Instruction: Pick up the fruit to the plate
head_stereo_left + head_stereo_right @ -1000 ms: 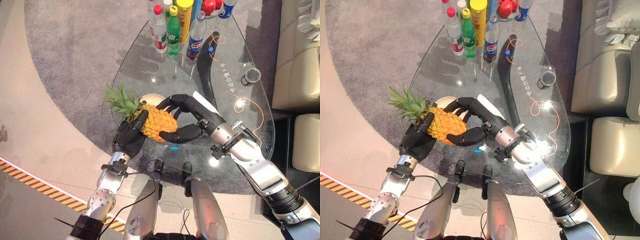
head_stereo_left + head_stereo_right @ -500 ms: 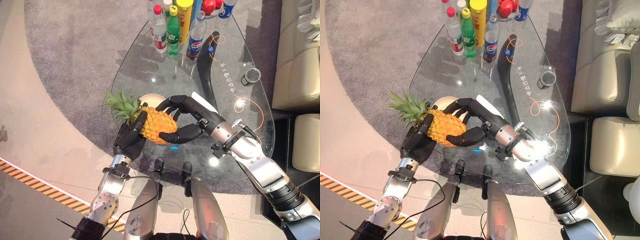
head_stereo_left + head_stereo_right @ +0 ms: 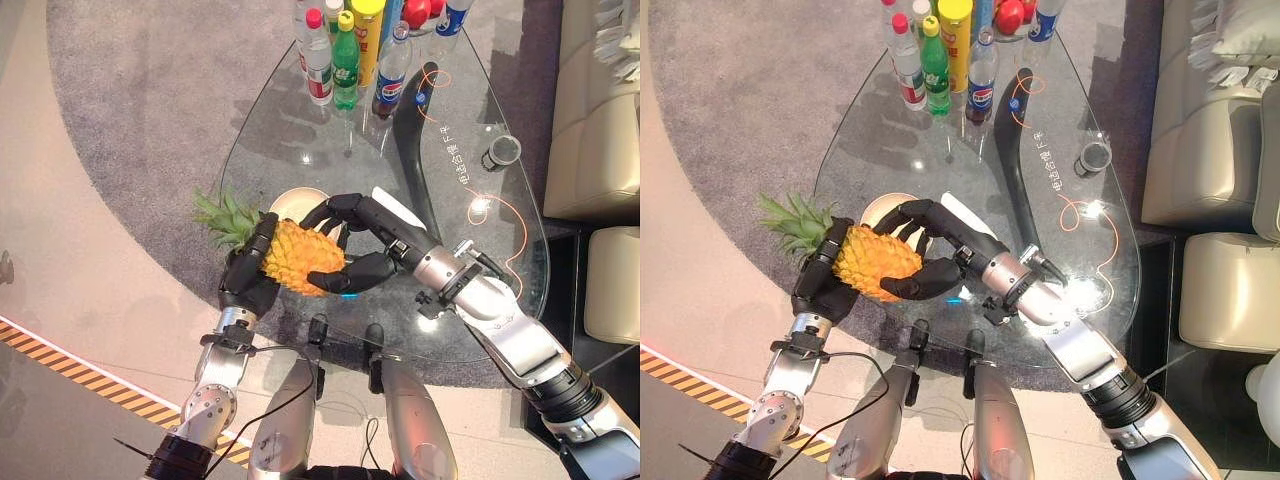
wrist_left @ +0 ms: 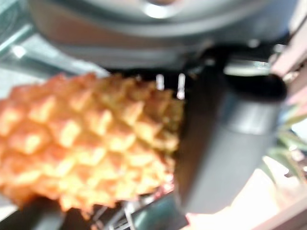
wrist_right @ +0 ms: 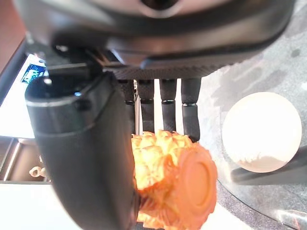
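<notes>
Both hands have carried the pineapple [image 3: 295,258] leftward; left hand [image 3: 247,283] and right hand [image 3: 362,240] stay curled around it, the plate [image 3: 880,210] just beyond.

Floor: beige tiles [image 3: 90,250], round grey carpet [image 3: 150,100]
Furniture: rounded clear glass table [image 3: 500,250], cream leather sofa [image 3: 595,110]

Both eye views look steeply down from the head at the glass table [image 3: 470,290], bottles [image 3: 345,50] at 12 o'clock. Each wrist view sits very close along its hand, sharing the pineapple [image 4: 91,143].
</notes>
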### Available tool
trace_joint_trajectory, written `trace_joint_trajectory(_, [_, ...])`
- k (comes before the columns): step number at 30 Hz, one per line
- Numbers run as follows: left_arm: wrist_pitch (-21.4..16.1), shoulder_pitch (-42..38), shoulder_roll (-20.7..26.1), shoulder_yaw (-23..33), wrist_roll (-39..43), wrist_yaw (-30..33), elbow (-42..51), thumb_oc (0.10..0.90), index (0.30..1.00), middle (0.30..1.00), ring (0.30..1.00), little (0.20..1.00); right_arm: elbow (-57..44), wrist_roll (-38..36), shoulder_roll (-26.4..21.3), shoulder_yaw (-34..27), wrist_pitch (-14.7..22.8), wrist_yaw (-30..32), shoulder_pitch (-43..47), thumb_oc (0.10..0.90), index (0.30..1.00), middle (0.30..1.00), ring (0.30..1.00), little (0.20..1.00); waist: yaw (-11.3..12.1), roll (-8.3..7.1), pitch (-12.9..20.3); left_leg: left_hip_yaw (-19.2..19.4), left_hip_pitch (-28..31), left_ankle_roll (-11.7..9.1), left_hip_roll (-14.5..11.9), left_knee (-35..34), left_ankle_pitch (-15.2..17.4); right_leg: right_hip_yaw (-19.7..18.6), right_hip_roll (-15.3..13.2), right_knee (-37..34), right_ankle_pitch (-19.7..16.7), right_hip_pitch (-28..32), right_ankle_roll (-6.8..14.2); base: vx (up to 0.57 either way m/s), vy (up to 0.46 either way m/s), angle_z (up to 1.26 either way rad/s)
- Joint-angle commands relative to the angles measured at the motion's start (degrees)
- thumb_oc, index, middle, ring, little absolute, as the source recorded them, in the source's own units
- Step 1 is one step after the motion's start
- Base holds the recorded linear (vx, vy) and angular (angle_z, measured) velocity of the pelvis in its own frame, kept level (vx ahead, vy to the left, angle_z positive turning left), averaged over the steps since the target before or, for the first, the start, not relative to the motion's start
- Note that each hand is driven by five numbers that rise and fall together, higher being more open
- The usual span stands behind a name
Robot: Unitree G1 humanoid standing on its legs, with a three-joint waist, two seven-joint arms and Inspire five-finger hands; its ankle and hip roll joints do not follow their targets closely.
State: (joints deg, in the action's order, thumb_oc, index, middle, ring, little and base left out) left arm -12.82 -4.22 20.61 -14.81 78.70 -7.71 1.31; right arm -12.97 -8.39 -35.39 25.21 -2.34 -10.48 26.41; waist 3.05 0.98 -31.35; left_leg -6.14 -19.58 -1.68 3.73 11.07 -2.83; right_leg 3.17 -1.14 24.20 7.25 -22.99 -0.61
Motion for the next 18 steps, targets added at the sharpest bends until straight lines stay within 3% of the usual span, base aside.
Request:
trace_joint_trajectory(1, [-1.4, -6.3, -3.1, -0.7, -0.3, -5.4, 12.6, 0.100, 0.300, 0.300, 0.300, 0.200, -14.7, -1.2, 5.8, 8.4, 8.5, -3.9, 3.9, 0.100, 0.300, 0.300, 0.300, 0.200, -0.9, -2.11, 1.6, 1.0, -0.8, 3.5, 3.5, 7.3, 4.4, -3.7, 1.1, -8.8, -6.3, 4.4, 1.1, 0.00, 0.000, 0.00])
trace_joint_trajectory(7, [-1.8, -5.9, -3.4, -0.4, -0.3, -5.6, 12.6, 0.100, 0.300, 0.300, 0.300, 0.200, -13.7, 1.9, 6.3, 7.2, 7.5, 1.2, 2.5, 0.100, 0.300, 0.300, 0.300, 0.200, -1.0, -2.11, 1.6, 1.1, -0.7, 3.5, 3.3, 7.1, 4.3, -3.6, 1.2, -8.8, -6.2, 4.5, 1.1, 0.00, 0.000, 0.00])
trace_joint_trajectory(8, [-1.8, -5.9, -3.4, -0.4, -0.4, -5.6, 12.6, 0.100, 0.300, 0.300, 0.300, 0.200, -13.4, 2.1, 6.2, 6.8, 7.3, 2.2, 2.4, 0.347, 0.512, 0.512, 0.512, 0.447, -1.1, -2.13, 1.6, 1.2, -0.6, 3.4, 3.3, 7.0, 4.3, -3.5, 1.2, -8.8, -6.2, 4.5, 1.1, 0.00, 0.000, 0.00])
trace_joint_trajectory(9, [-1.7, -5.9, -3.5, -0.2, -0.4, -5.4, 12.7, 0.100, 0.300, 0.300, 0.300, 0.200, -13.2, 2.9, 6.3, 6.5, 7.4, 3.0, 1.8, 0.800, 0.900, 0.900, 0.900, 0.900, -1.1, -2.16, 1.6, 1.2, -0.6, 3.4, 3.3, 7.0, 4.3, -3.5, 1.2, -8.8, -6.1, 4.5, 1.1, 0.00, 0.000, 0.00])
trace_joint_trajectory(18, [-1.9, -5.7, -3.9, 0.6, -0.9, -5.4, 12.5, 0.100, 0.300, 0.300, 0.300, 0.200, -12.4, 5.0, 6.7, 4.3, 5.8, 8.7, 0.8, 0.800, 0.900, 0.900, 0.900, 0.900, -1.3, -2.27, 1.6, 1.2, -0.5, 3.4, 3.2, 6.7, 4.2, -3.3, 1.3, -8.7, -6.1, 4.5, 1.1, 0.00, 0.000, 0.00])
